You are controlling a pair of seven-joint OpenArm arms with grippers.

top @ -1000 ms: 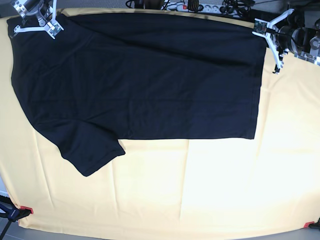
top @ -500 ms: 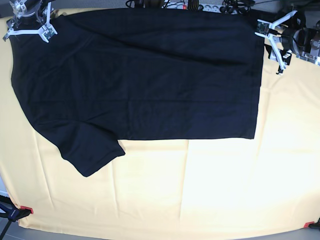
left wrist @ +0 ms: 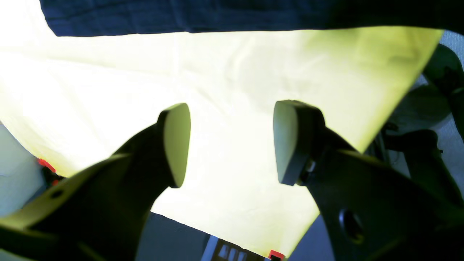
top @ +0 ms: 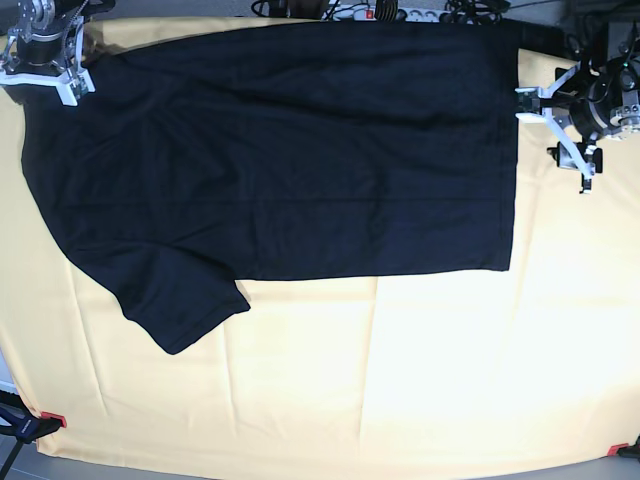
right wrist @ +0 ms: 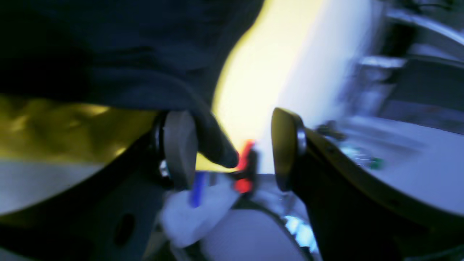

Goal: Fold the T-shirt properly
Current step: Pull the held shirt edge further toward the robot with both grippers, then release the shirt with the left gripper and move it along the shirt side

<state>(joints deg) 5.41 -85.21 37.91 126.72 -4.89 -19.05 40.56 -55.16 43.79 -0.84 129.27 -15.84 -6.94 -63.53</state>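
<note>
So the T-shirt [top: 290, 150] is lying flat on the yellow cloth [top: 400, 380], already doubled over once by the look of it, with its long axis running left to right across the far half of the table and one sleeve [top: 185, 300] poking out toward the near left. Both arms sit up at the far corners. The left gripper [top: 562, 125] is on the right side of the base view, just beside the shirt's right edge, and its wrist camera shows the two pads [left wrist: 175, 143] spread wide with nothing between them, only bright cloth below and the dark shirt edge [left wrist: 188, 18] off past the tips. The right gripper [top: 40, 55] is at the far left corner, over the shoulder end of the shirt; its jaws are spread too, and in its own blurry view a fold of dark fabric [right wrist: 214, 145] sags just beside one pad, though I can't tell if it's actually touching. My read: neither is gripping anything. For the next fold, the shirt lies toward the near side of both grippers, and that stray sleeve is way closer to the right arm, so I'd guess that arm takes it.
</note>
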